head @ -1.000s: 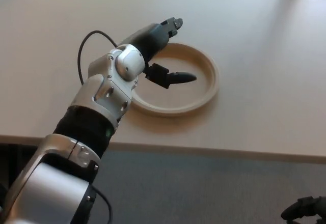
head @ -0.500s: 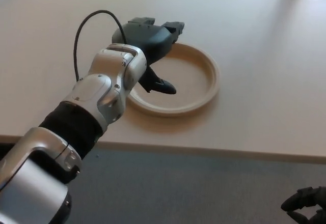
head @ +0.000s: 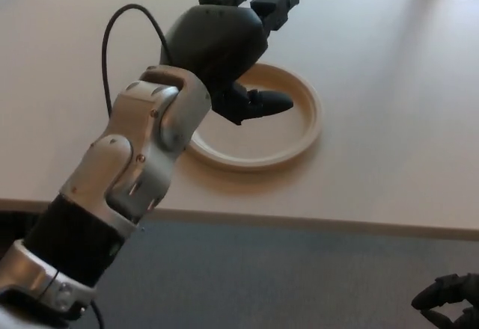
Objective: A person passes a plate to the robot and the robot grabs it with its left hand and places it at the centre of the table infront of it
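Now the cream plate (head: 296, 131) lies flat on the beige table (head: 389, 60), partly hidden beneath the left hand (head: 228, 48). That hand hovers over the plate's near-left rim, holding nothing, its two fingers (head: 278, 0) apart from the thumb. Low at the picture's right corner, the right hand (head: 447, 299) shows only partly, perhaps curled; I cannot tell.

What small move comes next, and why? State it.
Probably pull the left hand back toward the robot. The plate already lies flat on the table, and the hand is open above it, holding nothing.
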You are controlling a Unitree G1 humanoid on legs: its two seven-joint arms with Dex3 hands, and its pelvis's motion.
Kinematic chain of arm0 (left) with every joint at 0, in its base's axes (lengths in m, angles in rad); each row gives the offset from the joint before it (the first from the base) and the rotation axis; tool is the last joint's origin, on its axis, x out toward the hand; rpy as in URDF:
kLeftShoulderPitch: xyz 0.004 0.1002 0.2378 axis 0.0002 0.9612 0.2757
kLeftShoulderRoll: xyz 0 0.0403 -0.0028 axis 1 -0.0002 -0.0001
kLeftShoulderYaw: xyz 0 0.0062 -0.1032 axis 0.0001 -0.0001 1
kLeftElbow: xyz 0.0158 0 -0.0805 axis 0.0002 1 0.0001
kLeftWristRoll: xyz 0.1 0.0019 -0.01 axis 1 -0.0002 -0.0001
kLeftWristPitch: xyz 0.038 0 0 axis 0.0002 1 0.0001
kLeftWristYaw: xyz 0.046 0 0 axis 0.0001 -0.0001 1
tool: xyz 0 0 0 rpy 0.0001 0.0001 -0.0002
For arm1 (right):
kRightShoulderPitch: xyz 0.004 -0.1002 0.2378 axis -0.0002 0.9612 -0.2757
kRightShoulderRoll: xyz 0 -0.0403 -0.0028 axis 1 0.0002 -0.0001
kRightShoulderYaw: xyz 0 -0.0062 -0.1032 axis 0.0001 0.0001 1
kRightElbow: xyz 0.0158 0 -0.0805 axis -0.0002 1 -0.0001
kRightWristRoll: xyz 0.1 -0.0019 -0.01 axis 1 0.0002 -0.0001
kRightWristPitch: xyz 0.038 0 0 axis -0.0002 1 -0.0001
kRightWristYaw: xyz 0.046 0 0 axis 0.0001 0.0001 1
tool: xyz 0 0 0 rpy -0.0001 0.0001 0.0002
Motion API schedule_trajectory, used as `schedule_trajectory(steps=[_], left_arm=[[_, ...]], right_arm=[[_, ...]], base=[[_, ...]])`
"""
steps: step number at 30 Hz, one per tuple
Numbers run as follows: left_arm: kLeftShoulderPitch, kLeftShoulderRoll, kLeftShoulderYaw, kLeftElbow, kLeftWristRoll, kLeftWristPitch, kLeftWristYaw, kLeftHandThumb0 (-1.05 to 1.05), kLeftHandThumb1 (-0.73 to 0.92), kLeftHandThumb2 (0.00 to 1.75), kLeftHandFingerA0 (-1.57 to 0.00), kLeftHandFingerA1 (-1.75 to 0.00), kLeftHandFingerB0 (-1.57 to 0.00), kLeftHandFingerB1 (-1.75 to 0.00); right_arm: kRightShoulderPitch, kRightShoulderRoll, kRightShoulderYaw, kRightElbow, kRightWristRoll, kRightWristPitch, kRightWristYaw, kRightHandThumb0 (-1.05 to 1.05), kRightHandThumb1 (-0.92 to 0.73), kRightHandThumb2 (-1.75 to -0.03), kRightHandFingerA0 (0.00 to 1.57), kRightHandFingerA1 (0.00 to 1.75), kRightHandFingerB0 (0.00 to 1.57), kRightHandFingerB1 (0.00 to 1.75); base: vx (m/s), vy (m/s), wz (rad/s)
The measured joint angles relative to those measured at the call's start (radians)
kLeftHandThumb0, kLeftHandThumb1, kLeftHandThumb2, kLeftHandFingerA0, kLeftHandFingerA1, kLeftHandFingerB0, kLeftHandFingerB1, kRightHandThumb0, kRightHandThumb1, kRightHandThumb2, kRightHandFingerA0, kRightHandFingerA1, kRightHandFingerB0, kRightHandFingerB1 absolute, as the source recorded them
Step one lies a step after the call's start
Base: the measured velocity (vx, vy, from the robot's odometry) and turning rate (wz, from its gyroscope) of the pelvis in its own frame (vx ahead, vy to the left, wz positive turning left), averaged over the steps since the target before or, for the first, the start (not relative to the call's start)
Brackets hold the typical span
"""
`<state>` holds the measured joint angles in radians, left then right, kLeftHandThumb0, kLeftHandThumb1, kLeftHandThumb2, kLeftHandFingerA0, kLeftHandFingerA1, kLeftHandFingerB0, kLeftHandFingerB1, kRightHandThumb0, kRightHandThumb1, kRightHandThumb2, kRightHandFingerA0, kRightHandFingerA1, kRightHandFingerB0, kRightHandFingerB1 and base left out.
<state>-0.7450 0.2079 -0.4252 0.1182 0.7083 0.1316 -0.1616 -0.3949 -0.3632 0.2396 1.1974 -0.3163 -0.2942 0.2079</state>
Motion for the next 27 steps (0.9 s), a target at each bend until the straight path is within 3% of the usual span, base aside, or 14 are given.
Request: schedule_trajectory(steps=[4, 5, 6, 7, 11, 12, 14, 15, 18, 21, 22, 24, 25, 27], left_arm=[[0.170, 0.020, 0.056, -0.171, -0.020, -0.011, -0.002, -0.81, 0.60, 0.99, -0.12, -0.46, 0.00, -0.26], [0.217, 0.025, 0.071, -0.209, -0.025, -0.015, -0.003, -0.38, 0.35, 0.97, 0.00, -0.48, 0.00, -0.49], [0.250, 0.028, 0.080, -0.232, -0.029, -0.018, -0.003, -0.38, 0.35, 0.97, 0.00, -0.48, 0.00, -0.49], [0.327, 0.034, 0.107, -0.290, -0.039, -0.026, -0.004, -0.79, 0.57, 0.90, -0.15, -0.44, -0.05, -0.36], [0.540, 0.040, 0.181, -0.412, -0.072, -0.061, -0.006, -0.76, 0.55, 0.86, -0.18, -0.43, -0.11, -0.38], [0.569, 0.041, 0.193, -0.426, -0.077, -0.067, -0.006, -0.65, 0.62, 0.59, -0.34, -0.36, -0.26, -0.30], [0.685, 0.042, 0.236, -0.468, -0.100, -0.095, -0.006, -0.63, 0.58, 0.59, -0.41, -0.41, -0.32, -0.33], [0.739, 0.043, 0.255, -0.483, -0.111, -0.109, -0.006, -0.53, 0.47, 0.88, -0.55, -0.61, -0.34, -0.50], [0.897, 0.047, 0.315, -0.515, -0.146, -0.157, -0.005, -0.52, 0.47, 0.88, -0.63, -0.64, -0.40, -0.52], [1.037, 0.058, 0.372, -0.526, -0.181, -0.206, -0.006, -0.48, 0.48, 0.86, -0.77, -0.68, -0.55, -0.57], [1.055, 0.060, 0.380, -0.525, -0.186, -0.213, -0.006, -0.49, 0.57, 0.57, -0.79, -0.50, -0.68, -0.46], [1.137, 0.074, 0.415, -0.513, -0.214, -0.251, -0.006, -0.50, 0.58, 0.58, -0.79, -0.50, -0.67, -0.46], [1.161, 0.077, 0.425, -0.504, -0.222, -0.263, -0.006, -0.53, 0.51, 0.88, -0.74, -0.66, -0.53, -0.55], [1.208, 0.095, 0.444, -0.444, -0.243, -0.306, -0.005, -0.55, 0.51, 0.88, -0.73, -0.65, -0.50, -0.54]], right_arm=[[-0.001, 0.001, 0.001, 0.002, 0.000, 0.000, 0.000, -0.69, -0.79, -0.64, 0.73, 0.63, 0.59, 0.53], [-0.001, 0.002, 0.001, 0.003, 0.000, 0.000, 0.000, -0.69, -0.80, -0.64, 0.73, 0.62, 0.58, 0.52], [-0.001, 0.002, 0.001, 0.004, 0.000, 0.000, 0.000, -0.69, -0.80, -0.64, 0.73, 0.62, 0.58, 0.52], [-0.001, 0.002, 0.002, 0.006, 0.000, 0.000, 0.000, -0.68, -0.80, -0.64, 0.73, 0.63, 0.59, 0.54], [-0.001, 0.003, 0.003, 0.010, 0.000, 0.000, 0.000, -0.69, -0.79, -0.64, 0.72, 0.63, 0.57, 0.53], [-0.001, 0.004, 0.003, 0.010, 0.000, -0.001, 0.000, -0.70, -0.79, -0.63, 0.73, 0.64, 0.58, 0.54], [0.000, 0.005, 0.003, 0.011, 0.000, -0.001, 0.000, -0.70, -0.79, -0.64, 0.74, 0.64, 0.60, 0.54], [0.000, 0.005, 0.003, 0.012, 0.000, 0.000, 0.000, -0.70, -0.80, -0.64, 0.73, 0.63, 0.60, 0.54], [0.003, 0.006, 0.004, 0.015, 0.000, 0.000, -0.001, -0.69, -0.80, -0.64, 0.73, 0.63, 0.60, 0.54], [0.005, 0.007, 0.007, 0.019, 0.000, 0.000, -0.001, -0.70, -0.79, -0.64, 0.69, 0.65, 0.59, 0.55], [0.005, 0.007, 0.007, 0.019, 0.000, 0.000, -0.001, -0.70, -0.79, -0.63, 0.69, 0.66, 0.60, 0.55], [0.008, 0.008, 0.008, 0.022, 0.000, 0.000, -0.001, -0.69, -0.79, -0.63, 0.67, 0.66, 0.59, 0.56], [0.009, 0.008, 0.008, 0.023, 0.000, 0.000, -0.001, -0.69, -0.78, -0.63, 0.68, 0.66, 0.61, 0.57], [0.015, 0.008, 0.008, 0.028, 0.000, 0.001, -0.002, -0.68, -0.78, -0.64, 0.66, 0.65, 0.55, 0.54]], base=[[0.00, 0.000, 0.00], [0.00, 0.000, 0.00], [0.00, 0.000, 0.00], [0.00, 0.000, 0.00], [0.00, 0.000, 0.00], [0.00, 0.000, 0.00], [0.00, 0.000, 0.00], [0.00, 0.000, 0.00], [0.00, 0.000, 0.00], [0.00, 0.000, 0.00], [0.00, 0.000, 0.00], [0.00, 0.000, 0.00], [0.00, 0.000, 0.00], [0.00, 0.000, 0.00]])
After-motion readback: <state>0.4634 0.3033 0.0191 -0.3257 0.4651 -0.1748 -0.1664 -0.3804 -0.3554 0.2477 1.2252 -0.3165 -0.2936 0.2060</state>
